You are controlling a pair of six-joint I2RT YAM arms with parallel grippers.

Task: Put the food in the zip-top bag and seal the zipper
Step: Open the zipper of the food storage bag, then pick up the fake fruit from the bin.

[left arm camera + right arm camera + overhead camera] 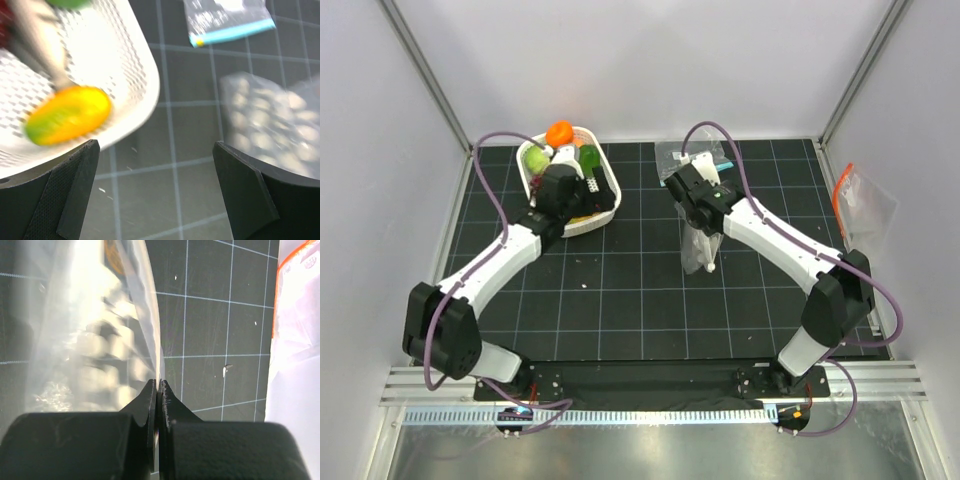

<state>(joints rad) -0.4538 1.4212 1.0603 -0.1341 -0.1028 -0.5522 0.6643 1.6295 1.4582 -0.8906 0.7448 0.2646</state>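
1. Two black fingers point(75, 190) of the left gripper point(155, 147) are wide apart, with nothing between them, over the rim of the white basket point(125, 60).
2. Yellow and green toy food point(67, 115) lies in that basket.
3. The right gripper point(157, 386) is pinched tight on the edge of the zip-top bag point(100, 355), over the dark mat point(620, 290), well apart from the basket.
4. A bag with an orange strip point(295, 340) lies far right.

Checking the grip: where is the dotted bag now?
Top view, right of centre: the dotted bag is pinched in the right jaws, just nearer than the teal-strip bag.
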